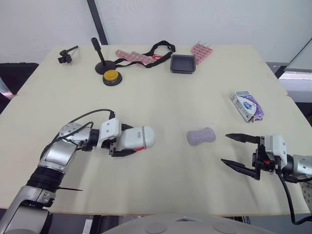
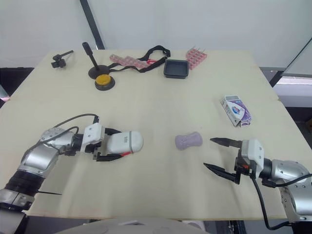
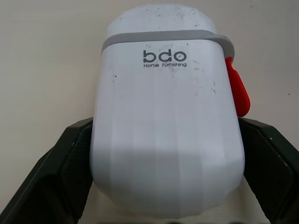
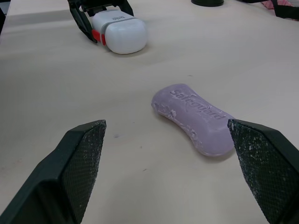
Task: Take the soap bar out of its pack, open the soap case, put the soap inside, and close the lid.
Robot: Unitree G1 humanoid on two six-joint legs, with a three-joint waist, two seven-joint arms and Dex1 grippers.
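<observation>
One soap bar (image 1: 201, 136) lies ahead of right gripper (image 1: 224, 148).

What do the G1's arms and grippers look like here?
Silver-grey arm segments, white wrist housings, loose black cables looping along both. Left gripper and right gripper each have two black tapered jaws; the right's pads look cross-hatched.

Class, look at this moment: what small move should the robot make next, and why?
Probably ease the right gripper forward around the soap. The soap lies bare on the table just ahead of that gripper, which is open. The pack lies aside, and the left gripper holds the closed case.
</observation>
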